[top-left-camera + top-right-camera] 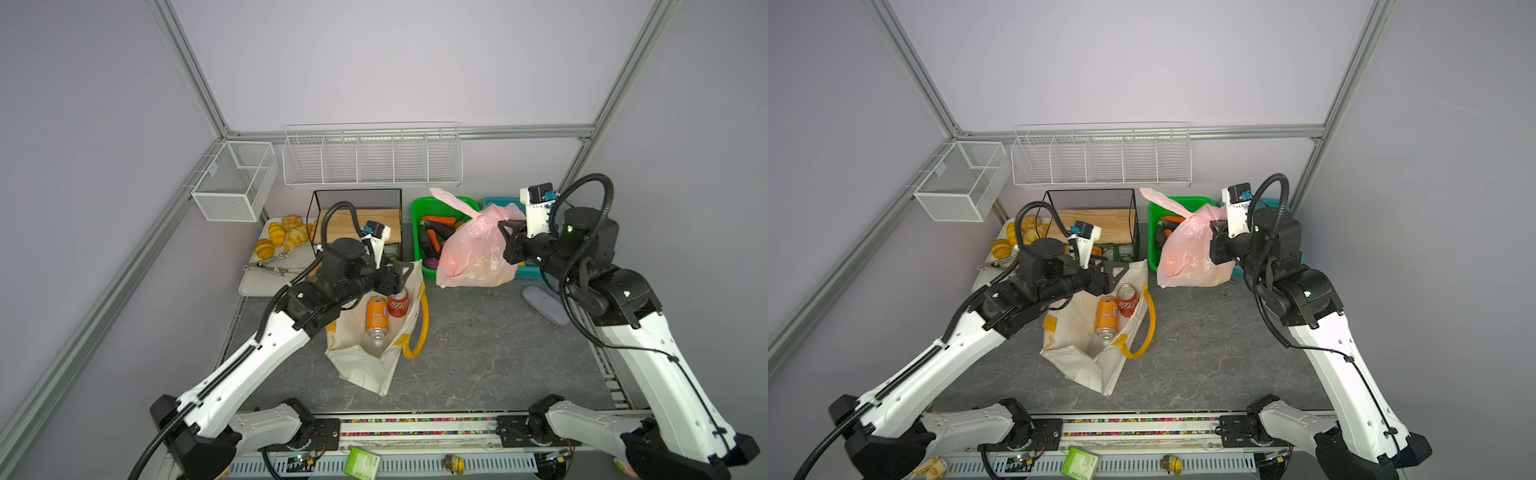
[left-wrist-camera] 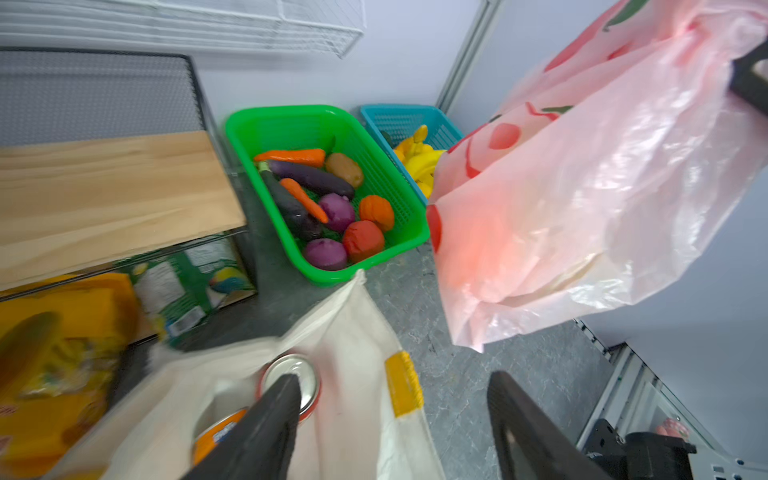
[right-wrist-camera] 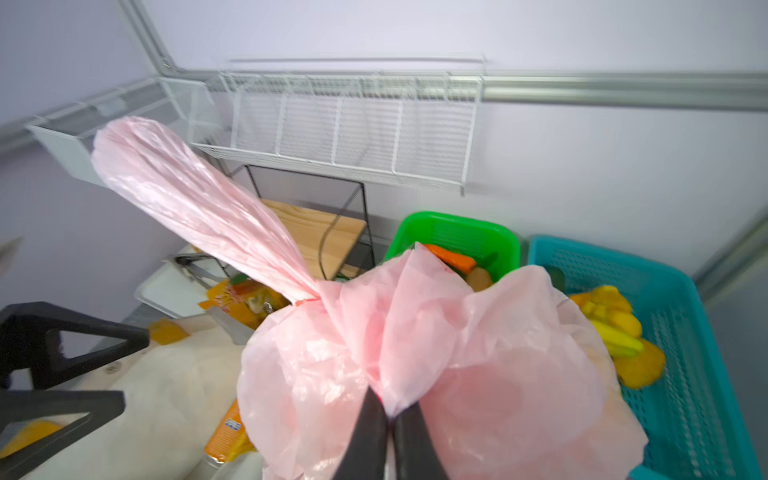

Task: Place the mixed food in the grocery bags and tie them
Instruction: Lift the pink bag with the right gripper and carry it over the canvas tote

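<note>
The cream canvas tote point(image 1: 361, 365) lies open on the grey table, its yellow handle point(image 1: 422, 328) to the right. Inside it lie the orange soda can point(image 1: 377, 316) and the red cola can point(image 1: 399, 305). My left gripper point(image 1: 405, 272) hovers open over the tote's mouth, holding nothing; in the left wrist view its jaws point(image 2: 392, 384) straddle the tote's edge above the cola can point(image 2: 309, 374). The pink plastic bag point(image 1: 478, 253) hangs at the back right, with my right gripper point(image 3: 390, 415) shut on its gathered top. One twisted bag handle point(image 3: 199, 203) sticks up free.
A green basket point(image 1: 419, 224) of vegetables and a blue basket point(image 3: 685, 374) with yellow bananas stand behind the pink bag. A black wire rack with a wooden shelf point(image 1: 357, 220) and a tray point(image 1: 257, 284) with croissants and tongs are at the back left.
</note>
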`<state>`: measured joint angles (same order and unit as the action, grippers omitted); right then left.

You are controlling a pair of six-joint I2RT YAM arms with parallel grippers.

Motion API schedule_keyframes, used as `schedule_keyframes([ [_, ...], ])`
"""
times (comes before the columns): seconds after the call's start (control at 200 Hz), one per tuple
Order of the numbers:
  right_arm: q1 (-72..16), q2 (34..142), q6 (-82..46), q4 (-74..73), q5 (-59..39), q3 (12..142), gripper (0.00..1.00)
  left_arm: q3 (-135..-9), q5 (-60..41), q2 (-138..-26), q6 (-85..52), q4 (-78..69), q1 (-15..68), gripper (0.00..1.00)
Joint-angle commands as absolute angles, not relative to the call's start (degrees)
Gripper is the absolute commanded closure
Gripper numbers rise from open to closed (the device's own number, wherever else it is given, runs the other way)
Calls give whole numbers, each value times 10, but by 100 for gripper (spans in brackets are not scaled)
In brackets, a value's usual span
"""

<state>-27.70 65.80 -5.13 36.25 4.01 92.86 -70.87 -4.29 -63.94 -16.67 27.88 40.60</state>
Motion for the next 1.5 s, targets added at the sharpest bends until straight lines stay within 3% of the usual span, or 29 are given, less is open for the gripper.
schedule_keyframes([
  [0.0, -317, 686, -36, 360, -28, 987, 93, -658, 7, -585, -186, 376, 352, 29],
  [0.095, -361, 715, -34, 361, -60, 1027, 93, -619, 15, -541, -197, 424, 283, 29],
  [0.22, -415, 756, -42, 354, -111, 1065, 93, -567, -46, -511, -208, 439, 210, 29],
  [0.42, -454, 798, -100, 307, -213, 1060, 93, -513, -85, -509, -221, 413, 182, 34],
  [0.73, -459, 821, -251, 145, -339, 920, 94, -497, -68, -519, -232, 385, 179, 67],
  [0.97, -417, 862, -252, 150, -277, 879, 93, -489, -76, -518, -229, 374, 179, 100],
  [1.175, -421, 885, -121, 249, -107, 887, 93, -494, -117, -515, -229, 360, 179, 100],
  [1.495, -514, 930, 72, 307, -118, 866, 93, -497, -165, -520, -246, 330, 179, 100],
])
